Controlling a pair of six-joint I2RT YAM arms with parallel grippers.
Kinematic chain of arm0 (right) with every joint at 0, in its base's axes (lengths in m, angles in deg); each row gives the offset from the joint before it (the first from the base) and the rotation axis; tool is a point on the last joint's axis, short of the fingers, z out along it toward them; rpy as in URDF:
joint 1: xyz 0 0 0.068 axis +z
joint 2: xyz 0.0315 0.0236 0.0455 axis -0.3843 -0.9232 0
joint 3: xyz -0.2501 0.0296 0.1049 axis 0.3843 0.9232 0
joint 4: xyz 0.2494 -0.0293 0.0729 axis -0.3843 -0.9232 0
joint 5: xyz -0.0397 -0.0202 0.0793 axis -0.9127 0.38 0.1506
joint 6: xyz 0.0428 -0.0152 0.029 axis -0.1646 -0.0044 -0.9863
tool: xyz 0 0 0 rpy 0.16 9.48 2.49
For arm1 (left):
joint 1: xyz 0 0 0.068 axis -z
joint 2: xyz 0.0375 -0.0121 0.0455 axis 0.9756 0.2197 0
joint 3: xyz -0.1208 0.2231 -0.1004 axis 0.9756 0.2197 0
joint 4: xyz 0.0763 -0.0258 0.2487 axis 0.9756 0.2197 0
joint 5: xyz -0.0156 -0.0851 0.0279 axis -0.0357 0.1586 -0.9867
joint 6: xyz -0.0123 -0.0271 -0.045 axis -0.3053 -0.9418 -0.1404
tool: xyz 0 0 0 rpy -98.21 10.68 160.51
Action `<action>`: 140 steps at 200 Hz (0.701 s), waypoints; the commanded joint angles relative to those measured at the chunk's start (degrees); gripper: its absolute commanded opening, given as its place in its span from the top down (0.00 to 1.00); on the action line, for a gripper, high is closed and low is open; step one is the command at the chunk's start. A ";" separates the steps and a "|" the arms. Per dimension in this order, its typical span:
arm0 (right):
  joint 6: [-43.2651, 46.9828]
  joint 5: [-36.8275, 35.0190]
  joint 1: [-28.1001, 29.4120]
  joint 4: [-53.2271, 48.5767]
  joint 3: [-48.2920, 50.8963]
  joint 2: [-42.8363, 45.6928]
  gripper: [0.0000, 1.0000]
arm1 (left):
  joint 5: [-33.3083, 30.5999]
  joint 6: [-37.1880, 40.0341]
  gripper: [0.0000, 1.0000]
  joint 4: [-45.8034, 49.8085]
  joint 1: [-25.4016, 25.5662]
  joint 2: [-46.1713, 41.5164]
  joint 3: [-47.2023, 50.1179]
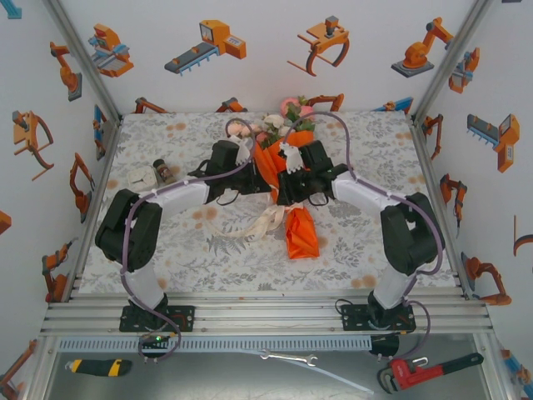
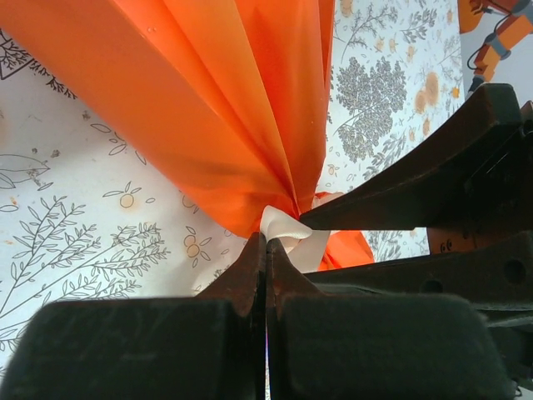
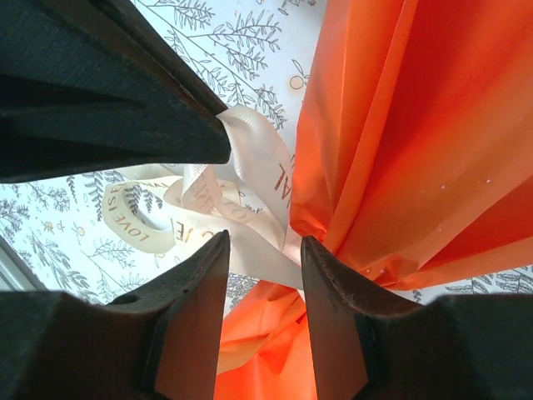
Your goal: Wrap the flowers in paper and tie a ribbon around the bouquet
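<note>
floral tablecloth (image 1: 208, 250), ribbon (image 3: 254, 162) printed "love is"

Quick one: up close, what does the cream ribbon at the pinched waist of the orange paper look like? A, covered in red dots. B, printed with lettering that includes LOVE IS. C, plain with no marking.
B: in the right wrist view the ribbon carries dark gold printed letters, and LOVE IS is readable on a loop lying to the left of the orange paper.
</note>
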 commanded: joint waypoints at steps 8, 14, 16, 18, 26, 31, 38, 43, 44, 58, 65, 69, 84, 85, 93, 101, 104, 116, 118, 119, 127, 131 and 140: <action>-2.00 -0.01 -0.32 5.10 2.19 0.42 0.62 | 2.22 -1.86 1.00 -2.69 -0.74 -2.06 0.94; -2.70 -0.14 -0.32 6.39 2.71 0.34 0.63 | 2.38 -2.05 1.00 -2.70 -0.77 -2.15 1.01; -2.87 -0.18 -0.32 6.84 2.88 0.35 0.63 | 2.39 -2.04 1.00 -2.78 -0.82 -2.16 1.02; -3.07 -0.28 -0.25 7.13 3.12 0.38 0.63 | 2.44 -2.11 1.00 -2.79 -0.85 -2.23 1.16; -3.53 -0.34 -0.23 8.29 3.63 0.30 0.63 | 2.72 -2.25 1.00 -3.21 -0.95 -2.38 1.38; -3.83 -0.42 -0.23 8.88 3.80 0.40 0.63 | 2.98 -2.45 1.00 -3.55 -1.04 -2.58 1.61; -4.23 -0.26 -0.15 9.76 4.11 0.39 0.64 | 3.41 -2.79 1.00 -3.98 -1.21 -2.76 1.92; -4.48 -0.11 -0.14 10.40 4.29 0.50 0.64 | 3.60 -3.07 1.00 -4.16 -1.39 -2.89 2.00; -4.61 -0.10 -0.18 10.50 4.30 0.53 0.64 | 3.62 -3.08 1.00 -4.23 -1.43 -2.94 2.01; -5.76 0.68 -0.14 12.05 4.51 0.21 0.65 | 4.19 -3.77 1.00 -5.11 -1.65 -3.02 2.32; -6.18 0.97 -0.05 12.33 4.42 -0.03 0.65 | 4.33 -4.20 1.00 -5.67 -1.85 -3.06 2.44; -6.27 1.06 0.05 12.45 4.27 -0.25 0.65 | 4.41 -4.47 1.00 -5.93 -1.89 -3.02 2.46; -6.64 1.12 0.38 12.62 4.12 -0.69 0.65 | 4.68 -5.35 1.00 -6.73 -2.12 -2.95 2.64; -6.70 1.14 0.38 12.62 4.13 -0.68 0.65 | 4.68 -5.41 1.00 -6.83 -2.15 -2.97 2.64; -6.90 1.00 0.43 12.63 4.06 -0.91 0.65 | 4.77 -5.90 1.00 -7.33 -2.26 -2.98 2.85; -7.21 0.53 0.48 12.40 4.21 -1.11 0.65 | 4.94 -6.46 1.00 -8.02 -2.39 -2.98 3.07; -7.33 0.31 0.48 12.36 4.15 -1.04 0.65 | 5.07 -6.66 1.00 -8.22 -2.48 -2.94 3.15; -7.55 -0.70 0.50 12.12 4.43 -0.98 0.68 | 5.47 -7.35 1.00 -9.18 -2.78 -3.03 3.55; -7.58 -0.94 0.48 12.05 4.47 -0.90 0.69 | 5.47 -7.39 1.00 -9.25 -2.84 -3.06 3.66; -7.61 -1.04 0.48 12.03 4.44 -0.92 0.69 | 5.47 -7.40 1.00 -9.28 -2.86 -3.11 3.63; -7.69 -1.92 0.48 11.67 4.44 -0.77 0.74 | 5.47 -7.62 1.00 -9.28 -2.97 -3.25 3.76; -7.69 -2.36 0.48 11.38 4.36 -0.54 0.76 | 5.46 -7.66 1.00 -9.47 -3.05 -3.31 3.95; -7.28 -3.41 0.50 10.64 4.30 0.22 0.81 | 5.39 -7.97 1.00 -9.56 -3.36 -3.44 4.34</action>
